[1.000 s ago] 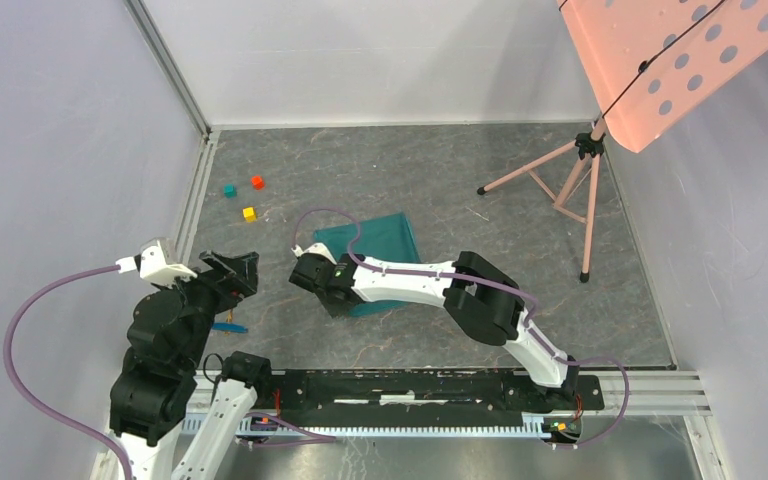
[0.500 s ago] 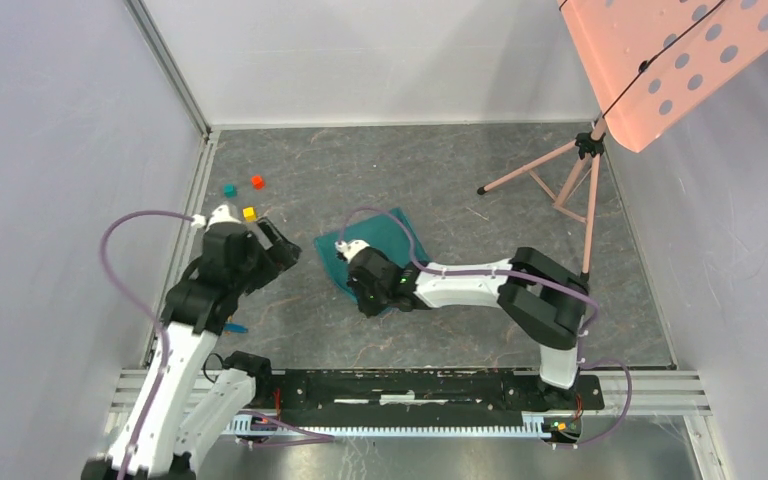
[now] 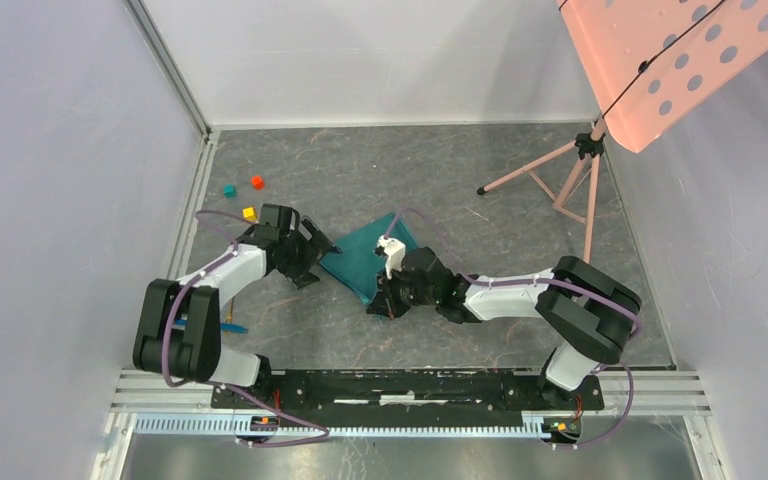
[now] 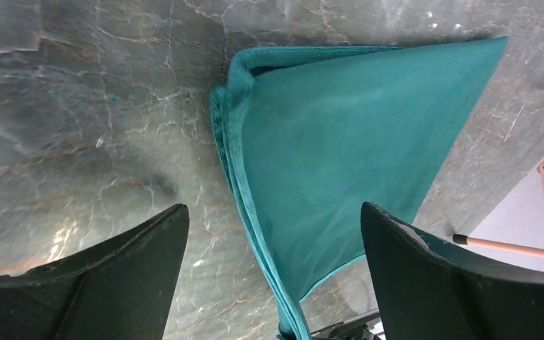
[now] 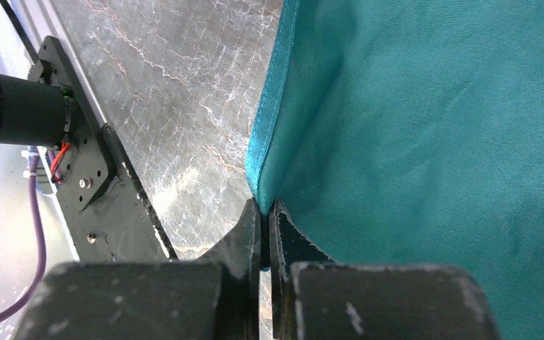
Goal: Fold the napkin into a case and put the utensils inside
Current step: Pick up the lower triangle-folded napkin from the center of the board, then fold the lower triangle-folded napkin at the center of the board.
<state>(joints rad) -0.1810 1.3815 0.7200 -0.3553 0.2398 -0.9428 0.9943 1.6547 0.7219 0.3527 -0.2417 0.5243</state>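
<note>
The right gripper is clenched on the hem of the napkin, its two fingers pressed together with only the thin teal edge between them. In the overhead view that pinch sits at the napkin's nearest corner, the one pointing toward the arm bases.

The left gripper is released, with its jaws spread wide. It hangs over the napkin's left corner, and the stacked, layered edge of the cloth runs up between the two dark fingers without either one touching it, as far as the wrist view shows.

The napkin lies flat on the grey worktop, already folded over into several layers and turned like a diamond. Its near-left edge runs from the left gripper down to the right gripper, so each arm stands at one end of that edge, with the rest of the cloth lying away from them toward the far right.

My reading is that the next fold turns on this edge. The left jaws need to shut on their corner before both ends can be carried across together.

A slim blue utensil lies well apart, beside the left arm's base. The spoon I cannot make out.
</note>
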